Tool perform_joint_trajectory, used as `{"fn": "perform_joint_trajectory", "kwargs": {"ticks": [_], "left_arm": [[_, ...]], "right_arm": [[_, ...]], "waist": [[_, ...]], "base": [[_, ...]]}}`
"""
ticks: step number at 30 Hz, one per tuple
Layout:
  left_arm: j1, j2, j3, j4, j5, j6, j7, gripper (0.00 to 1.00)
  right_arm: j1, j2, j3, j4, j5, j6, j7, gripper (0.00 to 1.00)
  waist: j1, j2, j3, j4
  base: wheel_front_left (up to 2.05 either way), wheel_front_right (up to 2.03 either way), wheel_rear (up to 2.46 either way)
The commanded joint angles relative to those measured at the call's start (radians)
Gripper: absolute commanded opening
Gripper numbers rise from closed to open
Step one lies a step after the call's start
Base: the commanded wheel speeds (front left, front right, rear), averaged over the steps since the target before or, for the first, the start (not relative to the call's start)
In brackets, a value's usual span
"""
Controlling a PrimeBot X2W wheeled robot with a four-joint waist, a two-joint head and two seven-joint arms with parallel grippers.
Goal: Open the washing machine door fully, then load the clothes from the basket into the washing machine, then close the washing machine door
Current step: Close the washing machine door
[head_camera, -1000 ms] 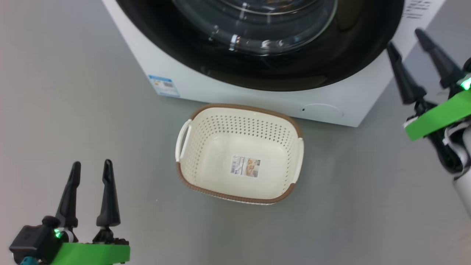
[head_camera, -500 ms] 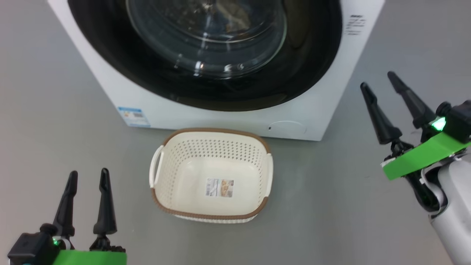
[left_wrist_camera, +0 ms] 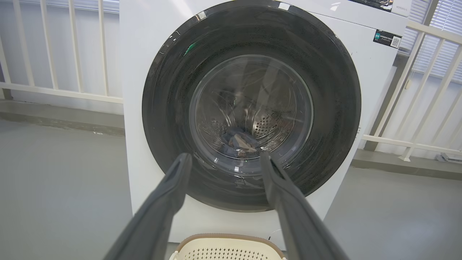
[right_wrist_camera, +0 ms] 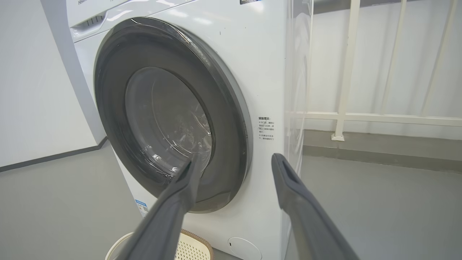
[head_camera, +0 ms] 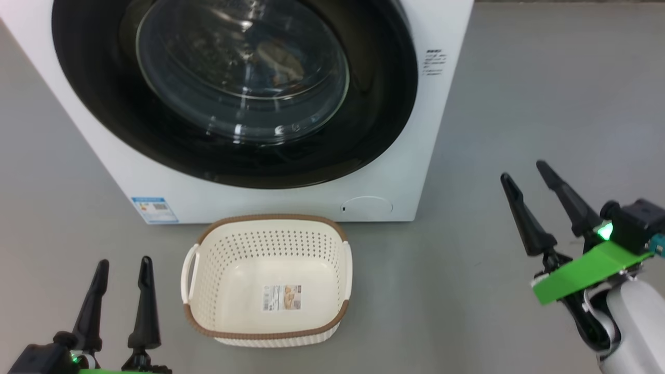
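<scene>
The white washing machine (head_camera: 441, 130) stands in front of me with its round black door (head_camera: 374, 104) shut flat against the front. Through the glass bowl I see the clothes (left_wrist_camera: 238, 142), a small blue and brown heap low in the steel drum. The cream basket (head_camera: 270, 244) sits on the floor just before the machine, with nothing but a label in it. My left gripper (head_camera: 125, 261) hovers open to the basket's left. Off to the right of the machine, my right gripper (head_camera: 522, 170) is open too. Neither holds anything.
Grey floor (head_camera: 545, 78) spreads around the machine on both sides. A white railing (left_wrist_camera: 72, 54) runs behind it, continuing on its right side (right_wrist_camera: 346, 90). A pale wall (right_wrist_camera: 32, 90) stands beyond the machine's far side in the right wrist view.
The head camera has shifted, so the machine and the basket sit lower and further left in the picture. My right gripper has drawn back from the door's right edge, still open.
</scene>
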Motion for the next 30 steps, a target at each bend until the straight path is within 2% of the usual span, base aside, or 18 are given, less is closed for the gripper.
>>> {"fn": "perform_joint_trajectory", "kwargs": {"ticks": [1,14,30], "left_arm": [[-0.007,0.023,0.033,-0.024,-0.003,-0.003,-0.008,1.0],[0.03,0.028,0.031,-0.019,-0.001,-0.003,-0.008,1.0],[0.023,0.027,0.029,-0.015,0.007,-0.003,-0.008,1.0]], "right_arm": [[0.017,-0.005,0.004,-0.028,-0.006,-0.003,-0.004,1.0],[0.171,0.036,-0.076,-0.052,-0.038,-0.003,-0.004,1.0],[0.193,0.054,-0.113,-0.062,-0.05,-0.003,-0.004,1.0]], "waist": [[0.0,0.0,-0.021,-0.021],[0.0,0.0,-0.064,-0.065],[0.0,0.0,-0.051,-0.079]], "base": [[0.0,0.0,0.0],[0.0,0.0,0.0],[0.0,0.0,0.0]]}}
